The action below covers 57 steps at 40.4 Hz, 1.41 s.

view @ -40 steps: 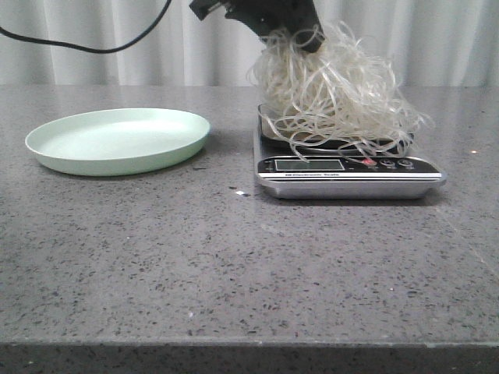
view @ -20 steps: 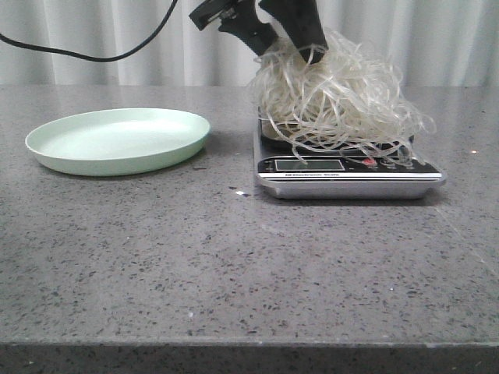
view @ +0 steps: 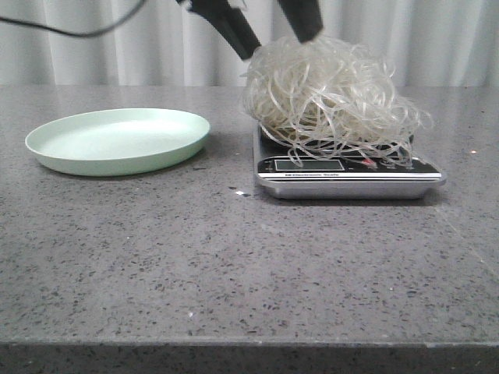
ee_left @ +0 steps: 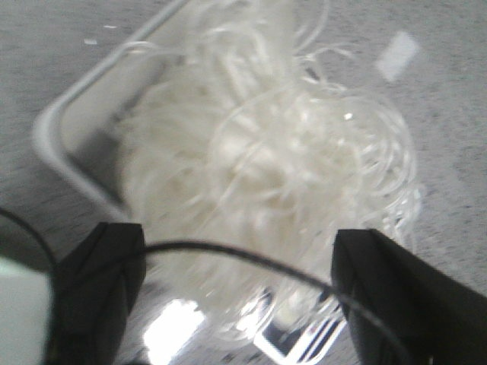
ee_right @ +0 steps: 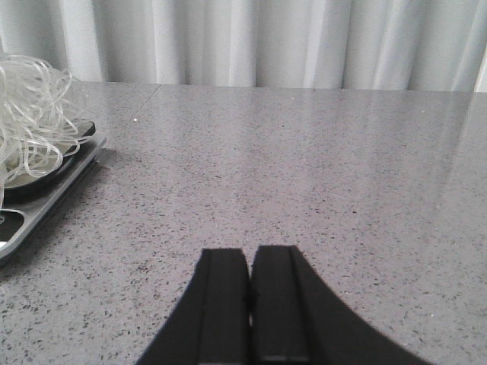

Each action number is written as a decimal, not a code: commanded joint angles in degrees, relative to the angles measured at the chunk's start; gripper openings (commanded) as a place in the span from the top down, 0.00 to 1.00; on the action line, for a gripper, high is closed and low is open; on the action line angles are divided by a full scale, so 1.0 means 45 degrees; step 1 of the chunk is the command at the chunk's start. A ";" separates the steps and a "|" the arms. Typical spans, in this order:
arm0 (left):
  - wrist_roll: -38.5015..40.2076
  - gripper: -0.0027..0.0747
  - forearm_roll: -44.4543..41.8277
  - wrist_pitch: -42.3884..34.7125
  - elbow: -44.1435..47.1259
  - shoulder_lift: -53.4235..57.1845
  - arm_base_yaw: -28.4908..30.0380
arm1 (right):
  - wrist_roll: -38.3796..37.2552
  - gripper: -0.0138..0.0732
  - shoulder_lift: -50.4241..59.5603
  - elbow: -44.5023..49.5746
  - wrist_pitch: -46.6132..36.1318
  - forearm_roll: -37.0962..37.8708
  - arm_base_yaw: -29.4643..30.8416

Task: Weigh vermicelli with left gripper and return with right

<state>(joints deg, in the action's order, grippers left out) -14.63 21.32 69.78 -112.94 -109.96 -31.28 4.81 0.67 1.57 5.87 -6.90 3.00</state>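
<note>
The fluffy tangle of translucent whitish vermicelli (view: pixel 331 93) is heaped on the silver digital scale (view: pixel 348 173). The black left gripper (view: pixel 273 27) is spread above it; weighing is judged underway. The closed right gripper (ee_right: pixel 251 285) stays off to the side.

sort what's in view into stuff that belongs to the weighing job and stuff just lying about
Part of the job:
- vermicelli, heaped on the scale
- scale
- mint-green plate, bare
- left gripper, open just above the heap
- right gripper, shut, off to the side

Just lying about:
- black cable
- white curtain behind the table
</note>
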 commanded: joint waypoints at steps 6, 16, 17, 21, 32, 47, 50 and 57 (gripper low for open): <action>0.0958 0.28 -0.2213 0.0025 -0.0446 0.2343 -0.0025 | 0.0060 0.67 0.0185 -0.0093 -0.1122 -0.0004 0.0050; 0.2313 0.38 -0.4927 -0.0356 0.0604 0.4432 -0.0025 | 0.0060 0.67 0.0185 -0.0093 -0.1195 -0.0004 0.0050; 0.2461 0.38 -0.5195 -0.0419 0.0914 0.4666 -0.0025 | 0.0060 0.67 0.0185 -0.0093 -0.1195 -0.0004 0.0050; 0.3146 0.38 -0.6309 -0.0921 0.2318 0.5963 -0.0025 | 0.0060 0.67 0.0185 -0.0093 -0.1195 -0.0004 0.0050; 0.5227 0.39 -0.8098 -0.3796 0.7768 1.0285 -0.0025 | 0.0060 0.67 0.0185 -0.0093 -0.1229 -0.0004 0.0050; 0.5972 0.75 -0.8198 -0.7276 1.4108 1.6526 -0.0025 | 0.0060 0.67 0.0185 -0.0093 -0.1491 -0.0004 0.0050; 0.6003 0.79 -0.8198 -0.8062 1.5085 1.7733 -0.0025 | 0.0060 0.67 0.0185 -0.0093 -0.1556 -0.0004 0.0050; 0.6003 0.79 -0.8224 -0.8882 1.6777 1.9720 -0.0025 | 0.0060 0.67 0.0185 -0.0093 -0.2099 -0.0004 0.0050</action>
<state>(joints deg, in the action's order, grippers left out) 11.62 -15.00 35.84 -38.56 -23.99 -31.28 4.81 0.67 1.57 2.87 -6.90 3.00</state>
